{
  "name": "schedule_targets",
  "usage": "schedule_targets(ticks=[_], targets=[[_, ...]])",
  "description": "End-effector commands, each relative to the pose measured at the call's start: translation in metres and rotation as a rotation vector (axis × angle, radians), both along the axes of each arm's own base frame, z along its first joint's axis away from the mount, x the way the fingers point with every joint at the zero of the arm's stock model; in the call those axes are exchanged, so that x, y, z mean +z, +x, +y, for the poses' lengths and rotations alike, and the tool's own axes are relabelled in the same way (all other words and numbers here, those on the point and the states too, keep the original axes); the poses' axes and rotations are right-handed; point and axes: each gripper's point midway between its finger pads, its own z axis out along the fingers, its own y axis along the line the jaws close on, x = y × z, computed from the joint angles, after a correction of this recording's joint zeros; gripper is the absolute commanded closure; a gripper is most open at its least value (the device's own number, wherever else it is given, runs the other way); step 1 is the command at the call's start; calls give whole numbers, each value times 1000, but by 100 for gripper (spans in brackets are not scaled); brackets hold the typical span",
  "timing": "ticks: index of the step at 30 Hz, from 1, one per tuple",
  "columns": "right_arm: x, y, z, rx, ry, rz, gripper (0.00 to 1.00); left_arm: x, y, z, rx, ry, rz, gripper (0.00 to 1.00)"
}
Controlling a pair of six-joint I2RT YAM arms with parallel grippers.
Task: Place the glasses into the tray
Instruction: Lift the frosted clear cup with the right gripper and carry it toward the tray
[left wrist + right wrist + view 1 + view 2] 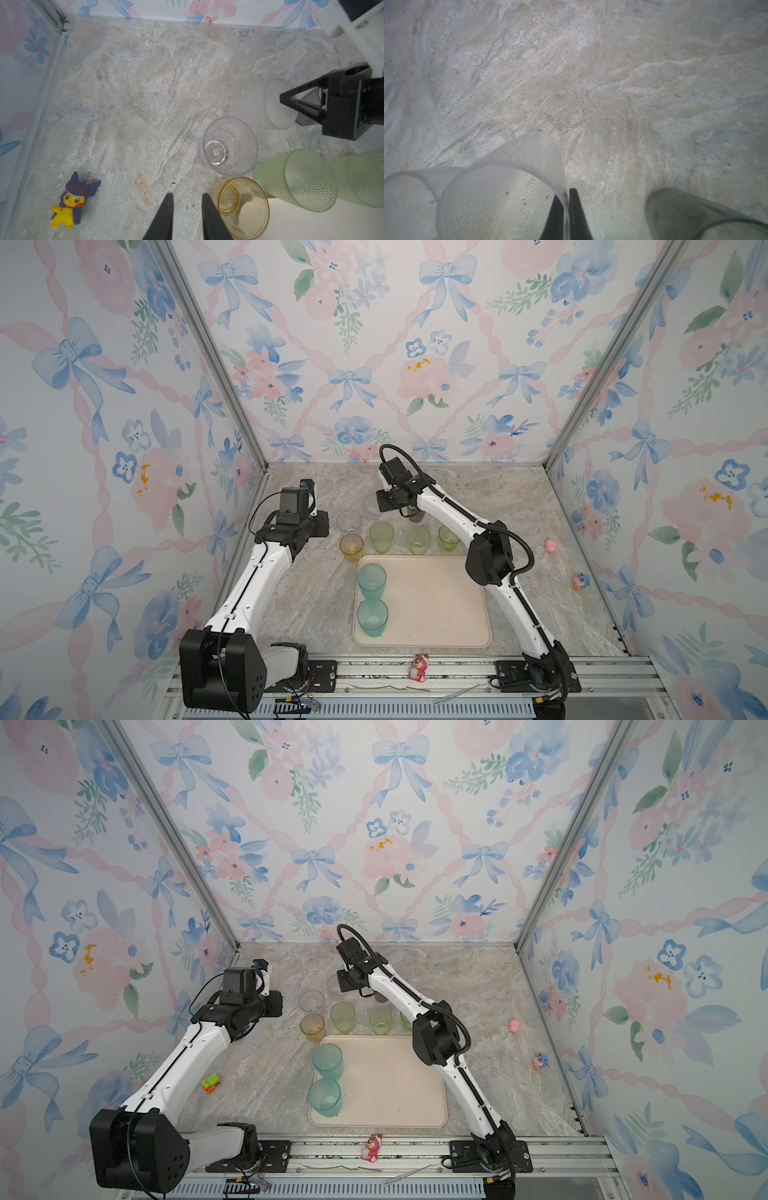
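The cream tray (432,601) lies at the front centre, with two teal glasses (371,580) (372,616) standing in its left part. Behind it on the marble stand a yellow glass (243,207), a clear glass (229,146) and three pale green glasses (381,536) (419,540) (449,538). My right gripper (565,194) is shut on the rim of a frosted clear glass (500,187), one finger inside and one outside. A smoky grey glass (685,214) stands right beside it. My left gripper (186,196) hangs open and holds nothing, high above the table, to the left of the glasses.
A yellow-and-purple toy (68,203) sits near the left wall. A pink toy (551,545) and a small figurine (579,581) lie at the right. A pink bear (419,668) stands on the front rail, and a toy car (211,1083) is by the left arm.
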Motion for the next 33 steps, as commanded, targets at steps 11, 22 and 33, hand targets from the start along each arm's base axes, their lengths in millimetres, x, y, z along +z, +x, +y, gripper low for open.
schedule_targets(ticks=[11,22,33], targets=[[156,-7,-40,10,84,-263,100,17,-8,-10,-34,-10,-59,74],[175,-136,-114,150,-75,-151,100,39,-7,-32,-68,3,-106,73],[128,-210,-108,280,-184,-27,100,59,-3,-33,-53,4,-134,72]])
